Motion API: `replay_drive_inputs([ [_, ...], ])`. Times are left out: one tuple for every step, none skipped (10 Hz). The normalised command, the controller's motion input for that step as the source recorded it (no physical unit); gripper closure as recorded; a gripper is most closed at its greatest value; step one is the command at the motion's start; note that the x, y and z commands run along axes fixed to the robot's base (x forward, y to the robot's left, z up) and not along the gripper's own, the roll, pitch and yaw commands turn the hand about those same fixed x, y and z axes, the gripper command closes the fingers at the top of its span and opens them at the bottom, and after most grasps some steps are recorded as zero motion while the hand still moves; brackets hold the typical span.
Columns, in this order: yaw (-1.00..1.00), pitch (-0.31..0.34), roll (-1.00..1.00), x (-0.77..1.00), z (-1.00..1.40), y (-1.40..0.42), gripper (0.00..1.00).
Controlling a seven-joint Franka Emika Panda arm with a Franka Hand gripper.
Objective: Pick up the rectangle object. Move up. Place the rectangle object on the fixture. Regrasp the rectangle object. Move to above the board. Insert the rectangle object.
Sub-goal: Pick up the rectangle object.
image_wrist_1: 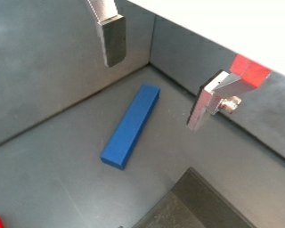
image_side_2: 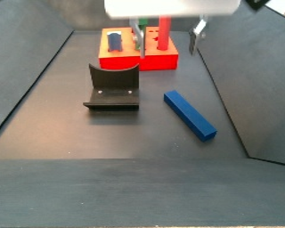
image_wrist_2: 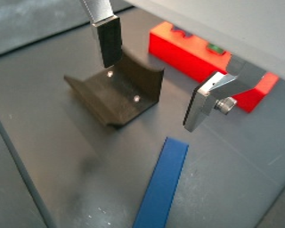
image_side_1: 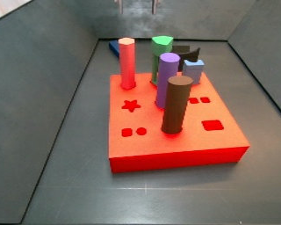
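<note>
1. Below the raised tool (image_wrist_1: pixel 157 78), the long dark blue rectangular bar (the rectangle object) (image_side_2: pixel 191 114) lies flat on the dark grey counter (image_side_2: pixel 133 160), untouched.
2. Tool state: silver plate fingers (image_wrist_1: pixel 111 37) stand wide apart, holding nothing.
3. Bar position: beside the dark L-shaped fixture (image_side_2: pixel 113 86), apart from it, and nearer the camera than the thick red square board (image_side_2: pixel 133 55) in a side view.
4. Bar long axis: horizontal, running diagonally across the counter; one end points toward the board's side.
5. Judgement: the tool must descend and close across the bar's narrow width.
</note>
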Motion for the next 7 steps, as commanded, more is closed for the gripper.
replay_drive_inputs([
  [0.32, -0.014, 0.13, 0.00, -0.84, 0.08, 0.00],
  [0.30, -0.030, 0.13, 0.00, -0.78, 0.06, 0.00],
  [0.27, -0.066, 0.16, 0.00, -0.73, 0.00, 0.00],
  [0.25, -0.114, 0.16, -0.05, -0.71, 0.00, 0.00],
  [0.22, -0.174, 0.17, -0.12, -0.68, 0.00, 0.00],
  [0.22, -0.183, 0.14, -0.05, -0.64, 0.00, 0.00],
  [0.21, -0.171, 0.13, -0.03, -0.61, 0.00, 0.00],
])
